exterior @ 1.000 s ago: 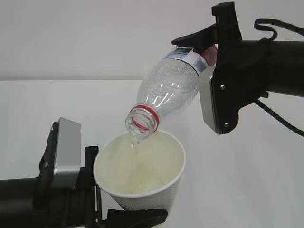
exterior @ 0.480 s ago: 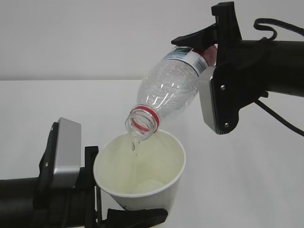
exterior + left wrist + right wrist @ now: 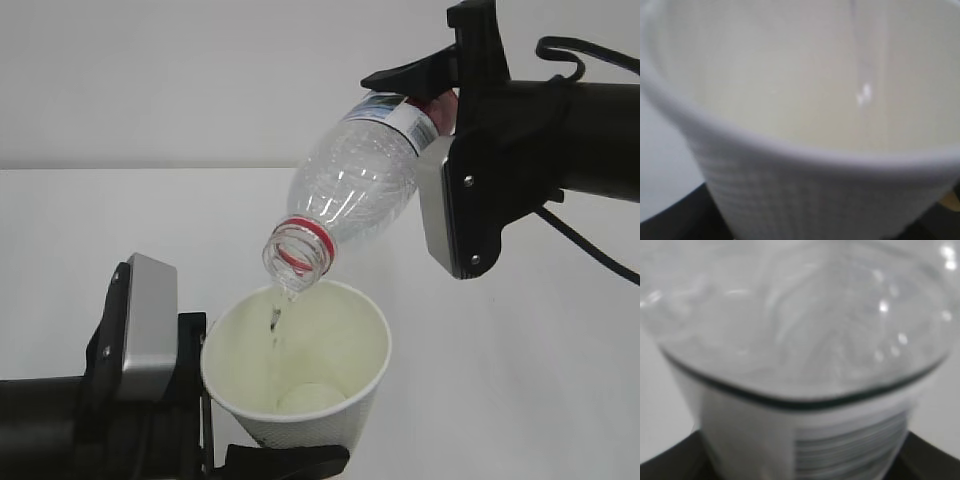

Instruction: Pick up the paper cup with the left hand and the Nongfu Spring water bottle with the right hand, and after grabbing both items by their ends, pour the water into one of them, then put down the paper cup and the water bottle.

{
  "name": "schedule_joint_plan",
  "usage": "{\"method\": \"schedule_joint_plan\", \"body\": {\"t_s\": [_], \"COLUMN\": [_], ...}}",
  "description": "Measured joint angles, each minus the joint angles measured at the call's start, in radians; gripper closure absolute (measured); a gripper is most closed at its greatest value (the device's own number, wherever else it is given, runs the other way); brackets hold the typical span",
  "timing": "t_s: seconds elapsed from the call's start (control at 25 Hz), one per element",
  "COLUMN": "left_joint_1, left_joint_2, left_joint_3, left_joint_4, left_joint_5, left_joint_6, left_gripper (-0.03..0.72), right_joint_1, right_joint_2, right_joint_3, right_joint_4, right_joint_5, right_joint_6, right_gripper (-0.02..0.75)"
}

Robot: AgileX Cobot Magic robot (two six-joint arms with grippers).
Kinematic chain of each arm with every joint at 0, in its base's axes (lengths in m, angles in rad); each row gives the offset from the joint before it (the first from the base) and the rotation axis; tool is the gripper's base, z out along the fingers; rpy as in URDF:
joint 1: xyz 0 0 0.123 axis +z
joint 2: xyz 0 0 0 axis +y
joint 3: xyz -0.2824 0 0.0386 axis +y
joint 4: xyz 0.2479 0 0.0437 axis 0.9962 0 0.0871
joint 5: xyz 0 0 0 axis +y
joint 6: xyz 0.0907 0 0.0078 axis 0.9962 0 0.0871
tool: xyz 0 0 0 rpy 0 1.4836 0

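Note:
The white paper cup (image 3: 300, 345) stands upright at the bottom centre, and my left hand (image 3: 262, 442) is shut on its lower part. In the left wrist view the paper cup (image 3: 805, 190) fills the frame, with dark fingers (image 3: 665, 222) at the bottom corners. My right hand (image 3: 415, 112) is shut on the labelled base end of the Nongfu Spring water bottle (image 3: 355, 190). The bottle is tilted mouth-down, its red neck ring just above the cup's rim. Water (image 3: 275, 320) drips from the mouth into the cup, and a little lies at the bottom. The bottle (image 3: 800, 330) looks nearly empty.
A white table (image 3: 520, 380) runs under both arms, with a plain pale wall behind. A black cable (image 3: 590, 250) hangs from the right arm at the right edge. The left hand's grey block (image 3: 145, 330) sits left of the cup.
The thin stream from the bottle has broken into drops. The bottle has risen slightly and the cup has sunk a little, so the gap between mouth and rim has grown.

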Motion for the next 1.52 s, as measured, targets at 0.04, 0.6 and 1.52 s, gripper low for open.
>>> {"method": "schedule_joint_plan", "body": {"t_s": [0.04,0.6,1.52], "left_joint_1": [0.000,0.000,0.000], "left_joint_2": [0.000,0.000,0.000], "left_joint_3": [0.000,0.000,0.000], "left_joint_4": [0.000,0.002,0.002], "left_joint_5": [0.003,0.033,0.043], "left_joint_6": [0.000,0.000,0.000], "left_gripper": [0.160,0.160,0.160], "right_joint_1": [0.000,0.000,0.000], "right_joint_2": [0.000,0.000,0.000], "right_joint_3": [0.000,0.000,0.000], "right_joint_4": [0.002,0.010,0.014], "right_joint_5": [0.000,0.000,0.000], "right_joint_6": [-0.002,-0.008,-0.009], "right_gripper": [0.267,0.267,0.268]}}
